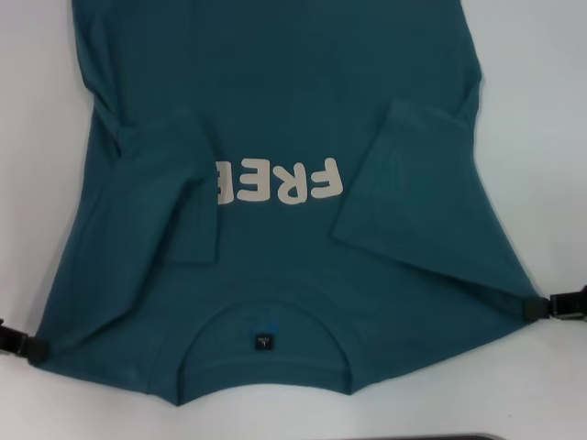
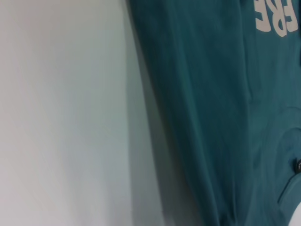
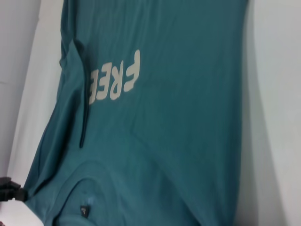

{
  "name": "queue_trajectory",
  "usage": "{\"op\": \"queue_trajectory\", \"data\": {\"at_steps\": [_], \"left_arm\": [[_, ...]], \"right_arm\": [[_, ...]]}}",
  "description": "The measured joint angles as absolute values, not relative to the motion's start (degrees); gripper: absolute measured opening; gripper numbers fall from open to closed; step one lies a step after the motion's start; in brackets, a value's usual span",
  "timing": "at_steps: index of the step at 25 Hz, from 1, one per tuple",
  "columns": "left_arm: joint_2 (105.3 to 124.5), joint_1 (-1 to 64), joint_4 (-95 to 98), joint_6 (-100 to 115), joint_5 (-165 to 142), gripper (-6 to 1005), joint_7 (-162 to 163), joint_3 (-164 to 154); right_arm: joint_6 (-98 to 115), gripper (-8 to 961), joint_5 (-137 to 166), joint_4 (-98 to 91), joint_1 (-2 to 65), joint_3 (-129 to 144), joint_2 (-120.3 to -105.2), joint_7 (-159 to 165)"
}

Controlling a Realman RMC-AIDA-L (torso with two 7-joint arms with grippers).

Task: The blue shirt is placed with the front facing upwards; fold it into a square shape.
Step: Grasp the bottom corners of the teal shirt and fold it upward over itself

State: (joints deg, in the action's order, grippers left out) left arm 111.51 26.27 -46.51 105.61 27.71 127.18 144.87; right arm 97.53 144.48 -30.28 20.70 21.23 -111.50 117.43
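From the head camera, the large teal-blue short-sleeved cotton shirt (image 1: 293,119) lies front up on the white table (image 1: 550,110), its collar nearest the robot, its cream "FREE" lettering (image 1: 280,181) reading upside down. Both sleeves are folded inward over the chest (the left one covers part of the lettering). The small black neck label (image 1: 263,341) sits inside the collar. The left gripper (image 1: 27,346) is clenched on the near left shoulder corner of the shirt; the right gripper (image 1: 541,309) pinches the near right shoulder corner.

The left wrist camera shows the shirt's side edge against bare table.

The right wrist camera shows the lettering, the label and the left gripper at the far corner.
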Motion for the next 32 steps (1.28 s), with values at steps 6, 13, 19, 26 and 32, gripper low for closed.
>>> {"op": "queue_trajectory", "data": {"at_steps": [6,13,19,26,32], "left_arm": [[111.35,24.8,-46.2,106.7,27.7,32,126.7,144.8],[111.82,23.4,-46.6,107.3,27.7,32,126.0,144.9],[112.27,23.3,-46.7,107.7,28.1,32,125.5,144.8],[112.66,24.5,-46.7,108.3,27.9,32,125.2,145.0],[112.49,24.6,-46.5,108.3,27.8,32,125.2,145.2]], "right_arm": [[98.5,44,144.5,-30.3,18.3,18.6,-111.41,114.5],[99.7,44,144.5,-29.9,17.1,17.4,-111.66,113.3],[100.9,45,144.5,-29.8,16.8,16.5,-111.85,112.0],[101.7,45,144.5,-29.7,17.0,16.3,-111.88,111.6],[102.2,46,144.5,-30.0,16.1,16.1,-111.88,111.6]]}}
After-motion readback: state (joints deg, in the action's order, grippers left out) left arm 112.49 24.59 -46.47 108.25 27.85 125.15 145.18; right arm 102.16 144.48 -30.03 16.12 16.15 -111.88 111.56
